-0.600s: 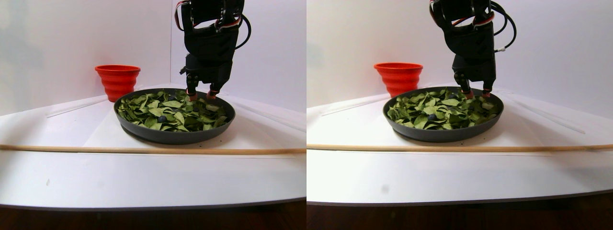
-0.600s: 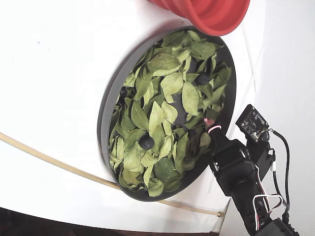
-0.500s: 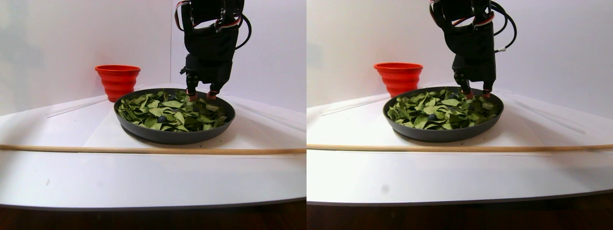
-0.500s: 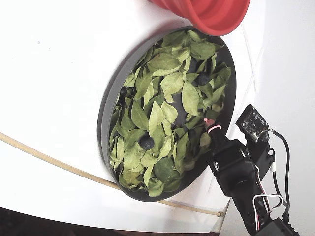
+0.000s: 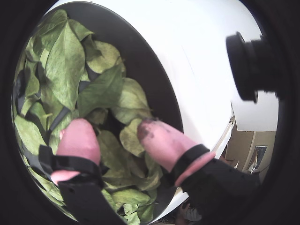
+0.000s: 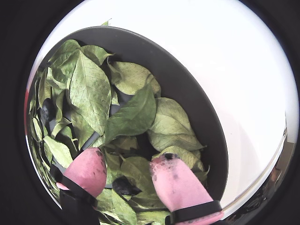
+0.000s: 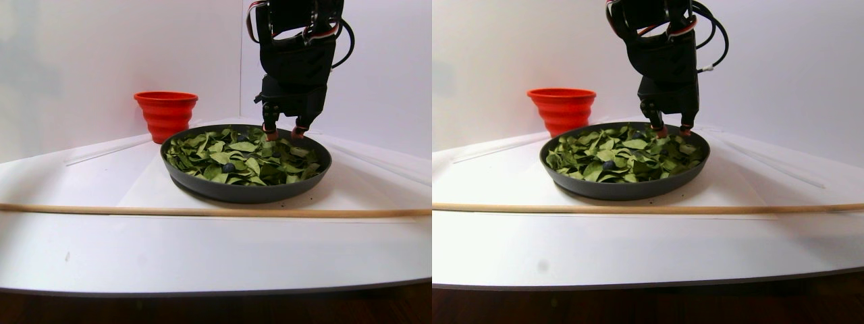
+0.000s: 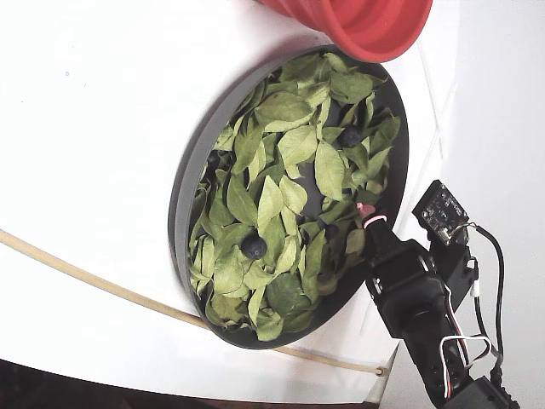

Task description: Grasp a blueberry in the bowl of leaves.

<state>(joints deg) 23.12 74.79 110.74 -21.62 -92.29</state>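
White table; blueberry (image 6: 123,185) lies between parted fingers (image 6: 176,185) among leaves (image 6: 89,96).

We see the bowl (image 8: 189,183) packed with leaves (image 8: 281,204), so little bare floor shows and the berries lie half hidden among them; one blueberry (image 6: 123,186) sits in the gap between the parted jaws, tucked under leaf edges. The low rim poses little barrier. The red cup (image 8: 366,24) crowds the bowl's far edge, and a wooden rod (image 7: 202,211) crosses the bench (image 7: 202,256) in front. Elsewhere the bench lies open.
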